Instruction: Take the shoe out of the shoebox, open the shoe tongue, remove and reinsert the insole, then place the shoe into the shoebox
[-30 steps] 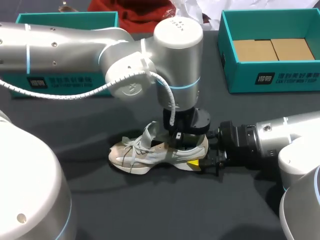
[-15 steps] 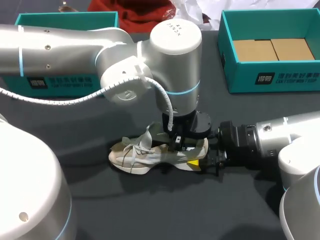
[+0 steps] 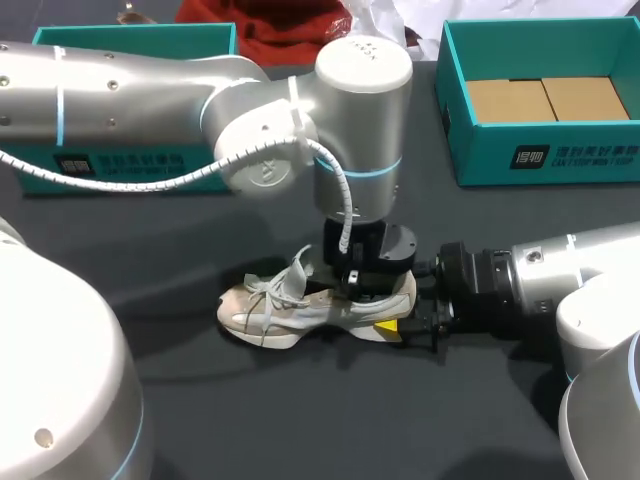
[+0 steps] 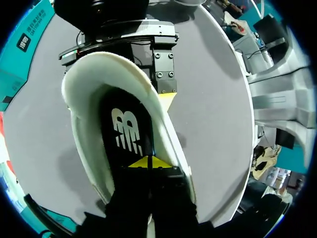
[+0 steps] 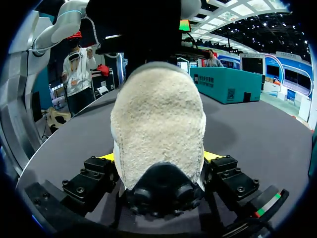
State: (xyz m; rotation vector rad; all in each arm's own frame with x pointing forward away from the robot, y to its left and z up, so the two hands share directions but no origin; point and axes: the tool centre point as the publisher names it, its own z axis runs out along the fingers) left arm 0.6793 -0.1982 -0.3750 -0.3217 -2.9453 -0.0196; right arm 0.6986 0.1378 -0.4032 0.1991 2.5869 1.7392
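A white sneaker (image 3: 285, 305) lies on the dark table, toe to the left, tongue and laces pulled up. My right gripper (image 3: 400, 320) comes in low from the right and clamps the heel (image 5: 158, 129) from both sides, yellow tips against it. My left gripper (image 3: 362, 285) points straight down into the shoe's opening. In the left wrist view its shut yellow tips (image 4: 148, 162) sit on the black insole (image 4: 126, 131) with the white logo, which lies flat inside the shoe. One of the right gripper's fingers (image 4: 164, 74) shows beside the heel.
An open teal shoebox (image 3: 545, 155) with brown cardboard inside stands at the back right. A second teal box (image 3: 120, 165) is at the back left, partly behind my left arm. Bare table lies in front of the shoe.
The left arm shifted a little leftward over the shoe half a second ago and has come back to the right. The shoe and right arm have stayed in place.
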